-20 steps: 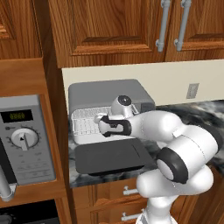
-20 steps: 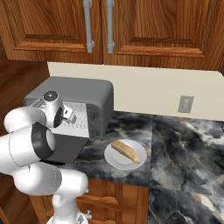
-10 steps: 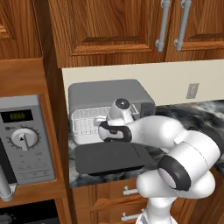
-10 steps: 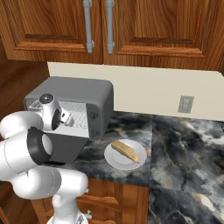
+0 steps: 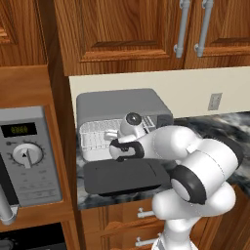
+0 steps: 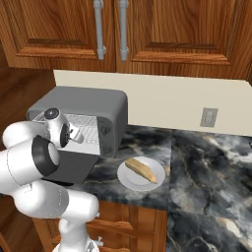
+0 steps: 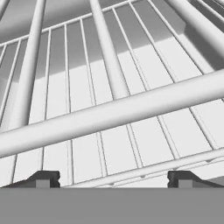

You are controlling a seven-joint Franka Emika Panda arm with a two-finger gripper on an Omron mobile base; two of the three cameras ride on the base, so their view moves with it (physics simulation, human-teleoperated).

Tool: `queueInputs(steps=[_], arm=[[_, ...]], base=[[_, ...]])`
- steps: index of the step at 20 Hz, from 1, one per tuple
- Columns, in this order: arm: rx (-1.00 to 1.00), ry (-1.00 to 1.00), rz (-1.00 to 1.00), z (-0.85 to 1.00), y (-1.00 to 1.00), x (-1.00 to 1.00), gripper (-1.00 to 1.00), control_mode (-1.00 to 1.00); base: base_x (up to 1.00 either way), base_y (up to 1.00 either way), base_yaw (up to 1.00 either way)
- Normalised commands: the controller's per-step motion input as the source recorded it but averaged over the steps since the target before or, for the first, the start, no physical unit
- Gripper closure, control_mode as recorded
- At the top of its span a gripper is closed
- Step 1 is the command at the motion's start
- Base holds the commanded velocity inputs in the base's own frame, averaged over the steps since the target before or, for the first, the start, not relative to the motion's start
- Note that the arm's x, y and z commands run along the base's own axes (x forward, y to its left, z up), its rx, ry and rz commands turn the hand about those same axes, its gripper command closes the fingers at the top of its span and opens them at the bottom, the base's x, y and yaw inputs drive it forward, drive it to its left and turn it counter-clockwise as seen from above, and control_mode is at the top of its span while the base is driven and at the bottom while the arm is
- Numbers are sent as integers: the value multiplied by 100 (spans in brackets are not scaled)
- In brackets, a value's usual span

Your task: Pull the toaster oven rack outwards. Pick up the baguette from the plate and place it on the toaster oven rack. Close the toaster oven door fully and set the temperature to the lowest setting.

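One grey toaster oven [image 5: 117, 105] with its door [image 5: 124, 176] down; the hand [image 7: 113, 178], fingers wide apart, faces its wire rack [image 7: 109, 113]. One tan baguette [image 6: 141, 170] lies on one round white plate [image 6: 126, 178].

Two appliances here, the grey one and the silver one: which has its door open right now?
The grey toaster oven on the counter: its dark toaster oven door lies folded down flat in front, baring the wire rack. The silver microwave with the dial is shut.

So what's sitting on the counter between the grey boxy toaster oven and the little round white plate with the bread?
Nothing: bare dark marble counter separates the grey toaster oven from the white plate, seen in the right base view.
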Motion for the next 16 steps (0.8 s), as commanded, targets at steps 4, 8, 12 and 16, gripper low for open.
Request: queueInputs(steps=[4,8,12,16], arm=[[0,3,-6,-10,0,9,-100,-100],[0,3,-6,-16,0,13,-100,-100],[0,7,-10,-31,0,26,-100,-100],[0,8,-17,-36,0,27,-100,-100]], base=[[0,0,0],[0,0,0],[0,0,0],[0,0,0]])
